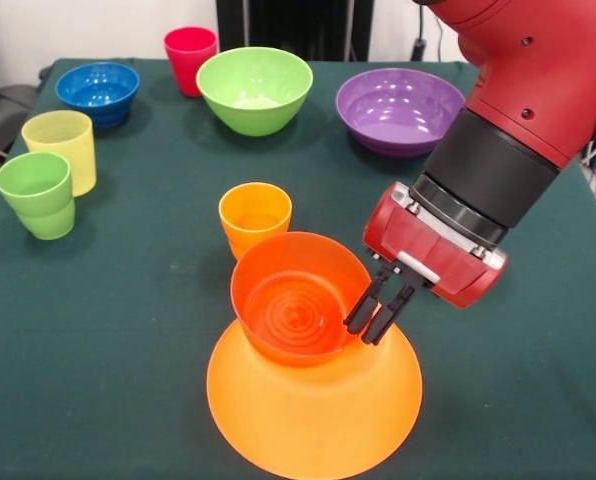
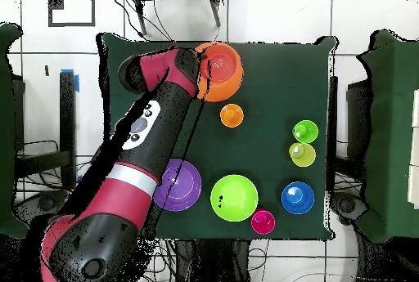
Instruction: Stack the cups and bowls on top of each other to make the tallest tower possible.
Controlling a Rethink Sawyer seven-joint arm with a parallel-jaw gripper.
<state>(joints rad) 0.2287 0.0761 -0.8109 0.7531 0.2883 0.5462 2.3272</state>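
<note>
Pincer (image 1: 378, 316) clenched on right rim of small glossy red-orange plastic bowl (image 1: 296, 305), fingers nearly together over the wall. That bowl is held tilted just over the very large orange plastic plate (image 1: 313, 400), which lies flat on the green-clothed desk (image 1: 128, 330) at 6 o'clock in front view. Orange plastic tumbler (image 1: 254, 217) just behind at 11. Lime green tumbler (image 1: 36, 193) and pale yellow tumbler (image 1: 61, 148) at 9-10. Blue bowl (image 1: 98, 92), red tumbler (image 1: 190, 58), green bowl (image 1: 255, 88), purple bowl (image 1: 399, 109) along 12.
</note>
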